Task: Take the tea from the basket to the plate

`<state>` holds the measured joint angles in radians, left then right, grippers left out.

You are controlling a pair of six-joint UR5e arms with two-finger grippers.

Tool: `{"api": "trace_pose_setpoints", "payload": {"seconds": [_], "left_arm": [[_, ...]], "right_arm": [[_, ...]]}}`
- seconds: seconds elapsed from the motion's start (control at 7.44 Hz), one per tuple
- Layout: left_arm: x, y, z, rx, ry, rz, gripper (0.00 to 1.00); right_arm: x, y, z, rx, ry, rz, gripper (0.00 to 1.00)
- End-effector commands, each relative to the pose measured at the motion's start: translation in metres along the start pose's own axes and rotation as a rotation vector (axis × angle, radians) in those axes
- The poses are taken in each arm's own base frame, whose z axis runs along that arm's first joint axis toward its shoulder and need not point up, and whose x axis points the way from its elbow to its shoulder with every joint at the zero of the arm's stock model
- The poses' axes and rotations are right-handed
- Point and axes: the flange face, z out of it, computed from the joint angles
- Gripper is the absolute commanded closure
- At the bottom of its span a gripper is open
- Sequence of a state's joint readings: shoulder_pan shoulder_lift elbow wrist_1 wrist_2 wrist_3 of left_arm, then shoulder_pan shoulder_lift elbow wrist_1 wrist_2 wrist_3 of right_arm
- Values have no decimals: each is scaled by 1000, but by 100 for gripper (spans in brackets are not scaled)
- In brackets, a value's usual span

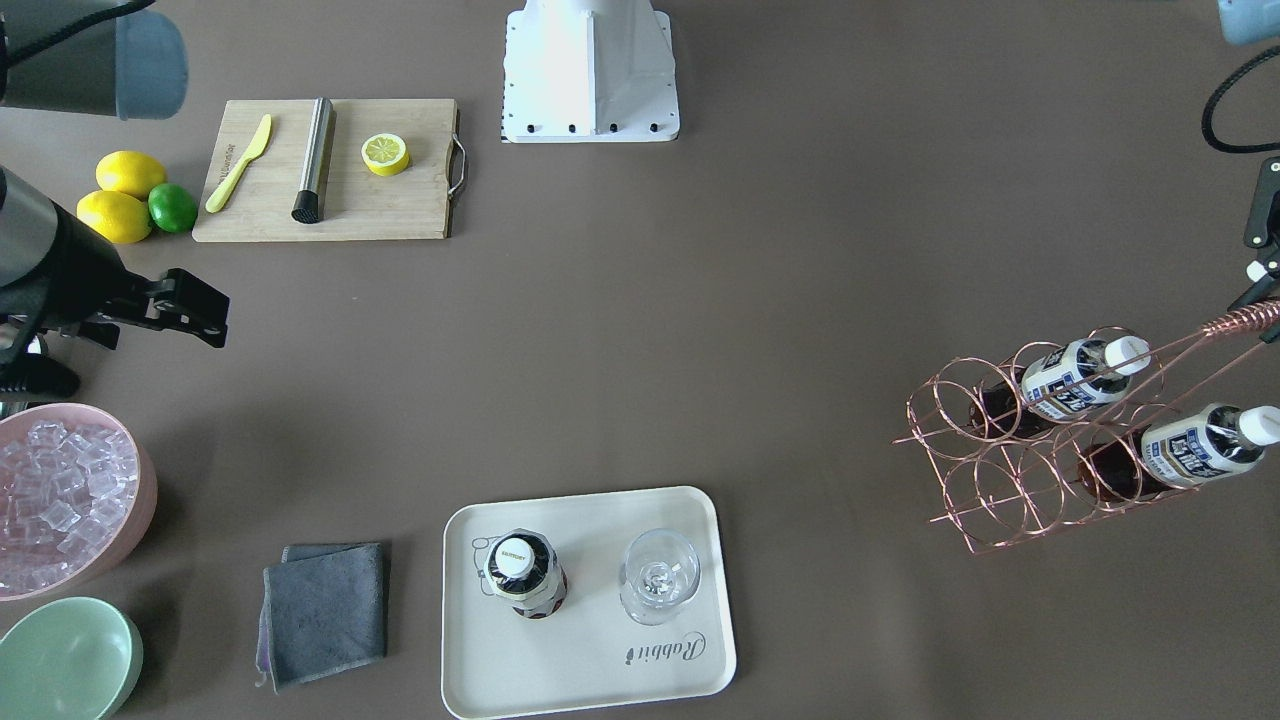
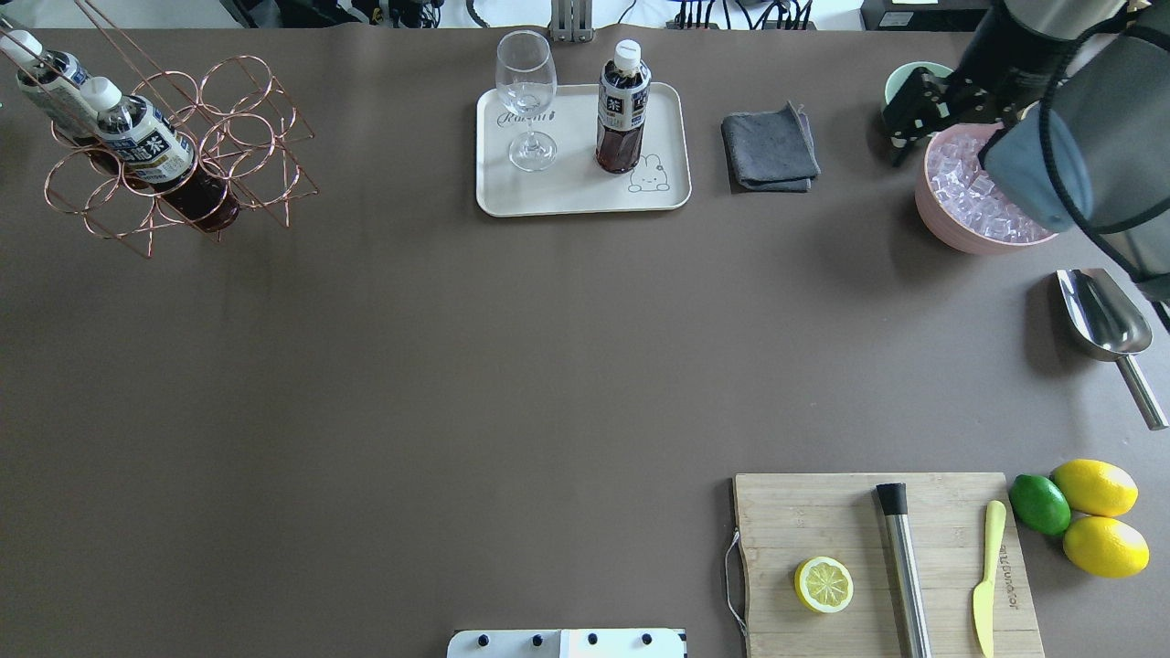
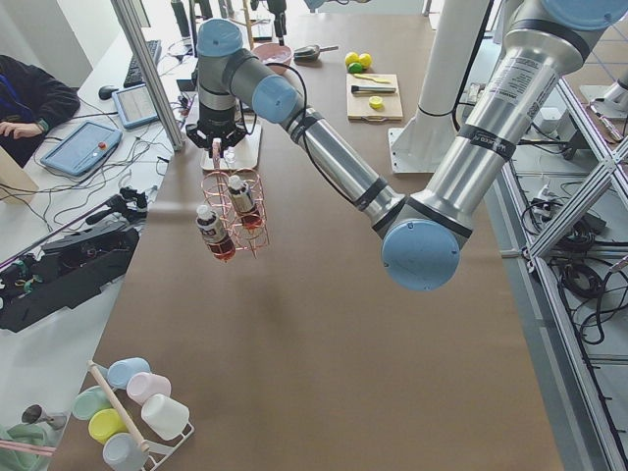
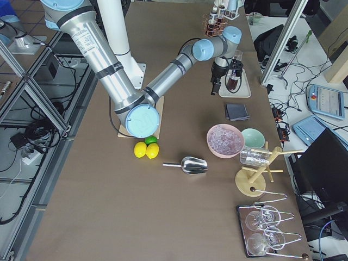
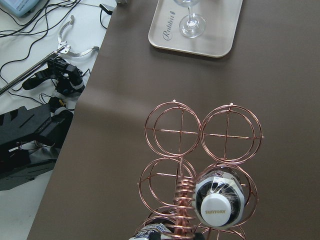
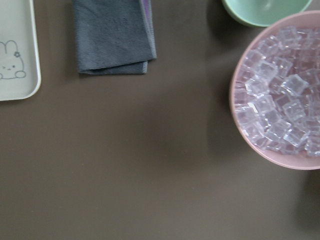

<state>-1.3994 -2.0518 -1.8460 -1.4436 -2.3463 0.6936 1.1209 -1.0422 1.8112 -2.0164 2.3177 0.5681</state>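
Found the left jaws (image 3: 216, 140) clamped on the coiled handle (image 1: 1240, 322) of the basket (image 1: 990, 432), wrist pointing down and forearm reaching out along the table in the exterior left view. Saw the basket hanging clear of the worktop (image 1: 700, 350), tilted, near its end on the robot's left. Counted two bottles (image 1: 1075, 380) (image 1: 1195, 450) of dark liquid in it, each in its own ring, white caps toward the handle. Found the right jaws (image 1: 215, 318) apart and gripping nothing, held above the worktop near the pink bowl (image 1: 150, 480). Noted that the right wrist camera looks straight down on bare worktop between that bowl and the grey cloth (image 1: 325, 610). Noted the right forearm passing over the pink bowl in the overhead view. Located the tea (image 1: 525, 572) standing upright on the plate (image 1: 590, 660), cap on, by the rabbit drawing (image 2: 647, 174), close beside the wine glass (image 1: 658, 575) but apart from it. Logged the pink bowl as heaped with ice cubes (image 1: 55, 490), with the green bowl (image 1: 65, 660) just beside it. Recorded a steel scoop (image 2: 1101, 315) lying on the worktop. Recorded a wooden cutting board (image 1: 400, 210) carrying a half lemon (image 1: 385, 154), a yellow knife (image 1: 240, 163) and a steel rod (image 1: 314, 158). Marked two lemons (image 1: 130, 172) (image 1: 113, 216) and a lime (image 1: 172, 208) clustered just beside the board.
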Motion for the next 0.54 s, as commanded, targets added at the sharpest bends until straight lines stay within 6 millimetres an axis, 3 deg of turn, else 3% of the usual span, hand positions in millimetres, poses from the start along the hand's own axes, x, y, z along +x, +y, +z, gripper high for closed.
{"api": "trace_pose_setpoints", "payload": {"seconds": [0.0, 0.13, 0.27, 0.4], "left_arm": [[-40, 8, 25, -8, -17, 99, 100], [-55, 10, 27, -17, -17, 125, 100], [-68, 15, 37, -18, -19, 142, 100], [-89, 20, 49, -16, -27, 157, 100]], "right_arm": [[169, 61, 1, 8, 48, 94, 1], [246, 82, 11, -21, 77, 47, 1], [307, 87, 9, -31, 84, -8, 1], [349, 92, 8, -38, 82, -27, 1]]}}
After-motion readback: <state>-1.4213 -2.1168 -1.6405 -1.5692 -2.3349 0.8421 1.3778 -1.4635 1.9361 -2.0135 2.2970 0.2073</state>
